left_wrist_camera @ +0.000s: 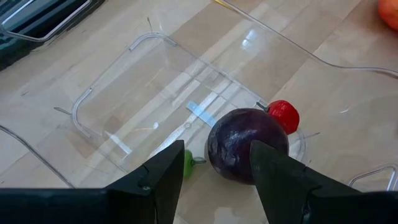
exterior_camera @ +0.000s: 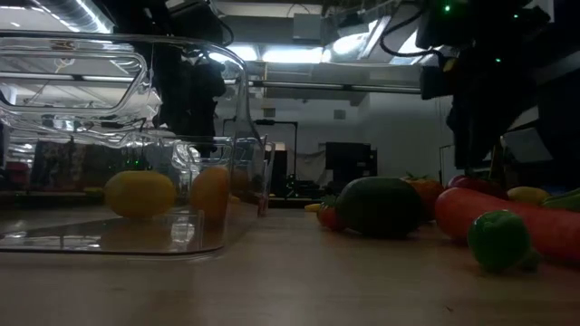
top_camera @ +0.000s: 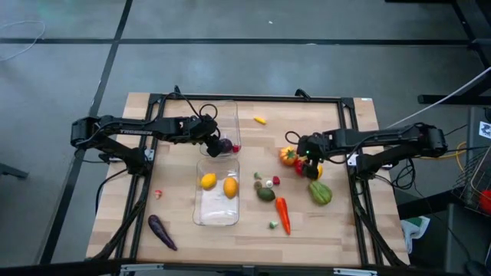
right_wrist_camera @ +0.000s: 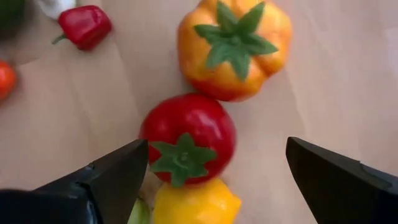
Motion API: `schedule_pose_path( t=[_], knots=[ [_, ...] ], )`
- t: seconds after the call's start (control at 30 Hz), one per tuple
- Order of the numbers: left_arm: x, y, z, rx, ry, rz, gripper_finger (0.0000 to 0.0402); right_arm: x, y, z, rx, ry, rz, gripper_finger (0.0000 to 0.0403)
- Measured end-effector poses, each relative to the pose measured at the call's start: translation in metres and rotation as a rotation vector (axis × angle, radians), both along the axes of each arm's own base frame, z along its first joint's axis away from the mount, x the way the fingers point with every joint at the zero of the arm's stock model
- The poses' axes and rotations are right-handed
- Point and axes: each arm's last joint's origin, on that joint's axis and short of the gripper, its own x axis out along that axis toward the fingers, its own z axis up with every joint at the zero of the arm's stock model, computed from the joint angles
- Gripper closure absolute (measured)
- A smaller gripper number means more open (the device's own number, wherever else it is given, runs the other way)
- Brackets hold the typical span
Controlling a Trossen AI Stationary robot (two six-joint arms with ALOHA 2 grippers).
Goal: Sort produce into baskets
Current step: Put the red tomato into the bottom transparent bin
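Two clear bins lie mid-table: the far bin (top_camera: 219,123) and the near bin (top_camera: 217,192), which holds a lemon and an orange-coloured fruit. My left gripper (top_camera: 217,146) is open above the far bin's near end (left_wrist_camera: 124,93). A round dark purple fruit (left_wrist_camera: 239,146) lies there on the bin floor between its fingertips, beside a small red piece (left_wrist_camera: 283,115) and a small green piece (left_wrist_camera: 188,163). My right gripper (top_camera: 308,159) is wide open above a red tomato (right_wrist_camera: 186,140). Its fingers stand on either side of the tomato, apart from it. My left gripper comes at the purple fruit from above. One finger (left_wrist_camera: 273,171) stands in front of the fruit's side (left_wrist_camera: 249,155), and I cannot tell whether it touches. The other finger (left_wrist_camera: 168,171) is apart from the fruit, which rests on the bin floor.
An orange pepper (right_wrist_camera: 233,46) and a yellow piece (right_wrist_camera: 196,202) crowd the tomato; a small red pepper (right_wrist_camera: 84,26) lies apart from it. An avocado (top_camera: 266,194), a carrot (top_camera: 283,215), a green vegetable (top_camera: 321,192) and small pieces lie at the near right. An aubergine (top_camera: 162,231) lies near left, a yellow piece (top_camera: 261,119) far.
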Motion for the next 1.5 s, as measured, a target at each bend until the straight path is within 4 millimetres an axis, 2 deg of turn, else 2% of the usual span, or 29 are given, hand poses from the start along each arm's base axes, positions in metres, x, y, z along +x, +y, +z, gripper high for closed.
schedule_pose_path(
  t=[0.97, 1.3, 1.5],
  knots=[
    [0.000, 0.000, 0.000, 0.000, 0.000, 0.000, 0.0222, -0.010, 0.001, -0.046, 0.029, -0.036, -0.019, 0.0027],
    [0.000, 0.000, 0.000, 0.000, 0.000, 0.000, 0.0222, -0.011, 0.001, -0.050, 0.026, -0.048, -0.028, 0.0083],
    [0.000, 0.000, 0.000, 0.000, 0.000, 0.000, 0.0222, -0.008, 0.002, -0.050, 0.048, -0.075, -0.020, 0.0080]
  ],
)
